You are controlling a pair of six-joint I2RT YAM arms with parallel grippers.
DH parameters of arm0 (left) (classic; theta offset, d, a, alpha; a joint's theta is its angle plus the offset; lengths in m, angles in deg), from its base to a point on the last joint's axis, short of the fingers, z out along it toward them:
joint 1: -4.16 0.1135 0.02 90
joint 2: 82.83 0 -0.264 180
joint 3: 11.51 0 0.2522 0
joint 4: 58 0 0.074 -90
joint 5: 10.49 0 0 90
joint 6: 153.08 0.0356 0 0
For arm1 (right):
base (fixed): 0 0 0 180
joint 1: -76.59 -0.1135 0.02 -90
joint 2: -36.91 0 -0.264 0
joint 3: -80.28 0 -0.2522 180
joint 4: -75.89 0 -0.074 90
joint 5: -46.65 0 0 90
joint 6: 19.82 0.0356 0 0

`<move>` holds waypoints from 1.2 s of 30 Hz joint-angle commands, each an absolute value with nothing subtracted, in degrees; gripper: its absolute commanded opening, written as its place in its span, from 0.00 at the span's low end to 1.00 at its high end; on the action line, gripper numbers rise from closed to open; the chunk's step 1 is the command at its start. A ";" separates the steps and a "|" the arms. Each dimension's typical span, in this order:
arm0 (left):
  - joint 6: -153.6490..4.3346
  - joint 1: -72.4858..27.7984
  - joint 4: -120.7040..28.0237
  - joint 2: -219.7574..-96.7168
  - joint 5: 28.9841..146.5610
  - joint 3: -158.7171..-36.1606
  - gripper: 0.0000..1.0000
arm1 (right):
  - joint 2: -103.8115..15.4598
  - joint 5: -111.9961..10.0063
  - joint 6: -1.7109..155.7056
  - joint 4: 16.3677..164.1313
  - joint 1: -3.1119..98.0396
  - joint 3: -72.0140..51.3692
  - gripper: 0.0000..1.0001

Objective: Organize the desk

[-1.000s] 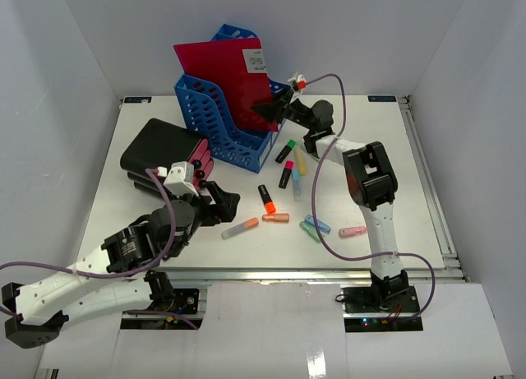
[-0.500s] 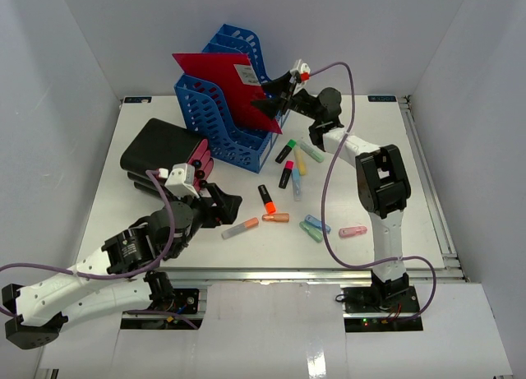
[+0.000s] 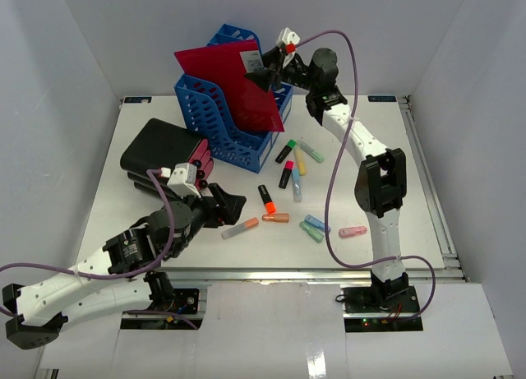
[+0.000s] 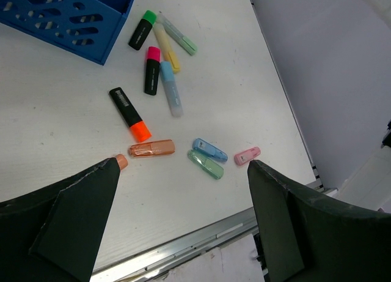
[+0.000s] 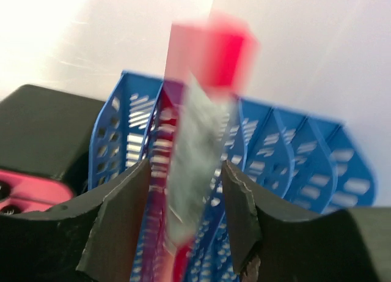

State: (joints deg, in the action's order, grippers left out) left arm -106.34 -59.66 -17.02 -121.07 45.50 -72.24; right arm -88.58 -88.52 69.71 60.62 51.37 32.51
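The white worktop (image 3: 345, 202) fills most of the floor of the booth, with a metal rail along its near edge, and everything sits on it. The right hand (image 3: 265, 69) is way up at the back over the blue file rack (image 3: 222, 140). Its two fingers sit either side of the right-hand edge of a red folder (image 3: 226, 79) that stands tilted in the rack. In the right wrist view that folder is just a smeared blur with a grey label nobody could read. Honestly the fingers aren't pinching it, only straddling it. The left hand (image 4: 183, 169) hangs well above the front left of the worktop, spread wide, with nothing between the fingers. In its wrist view the tip of an orange highlighter (image 4: 121, 161) pokes out right by one finger, and the rest of it is hidden behind that finger. A loose scatter of other highlighters (image 4: 171, 89) lies right of the rack. Some are black-bodied with green, pink and orange caps, some are pastel, and a few stubby ones lie nearer the rail. A black case (image 3: 156, 149) sits left of the rack with something pink at its near end. The left wrist partly covers that bit, so it's hard to say what it is. The left wrist view catches only a corner of the rack.
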 commanded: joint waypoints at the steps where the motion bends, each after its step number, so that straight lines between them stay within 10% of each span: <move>1: -105.46 -59.48 -18.88 -120.89 47.28 -71.48 0.98 | -91.96 -86.44 65.14 72.21 49.98 43.33 0.50; 11: -105.00 -59.48 -20.61 -121.07 49.02 -70.88 0.98 | -87.52 -88.48 64.54 73.39 49.53 36.39 0.09; 36: -104.39 -59.48 -22.00 -121.77 49.45 -71.24 0.98 | -88.41 -85.37 92.30 39.64 51.54 35.53 0.08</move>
State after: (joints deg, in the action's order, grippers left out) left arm -104.86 -59.66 -20.88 -122.25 48.92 -70.94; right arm -88.41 -87.75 83.16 53.55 51.35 36.16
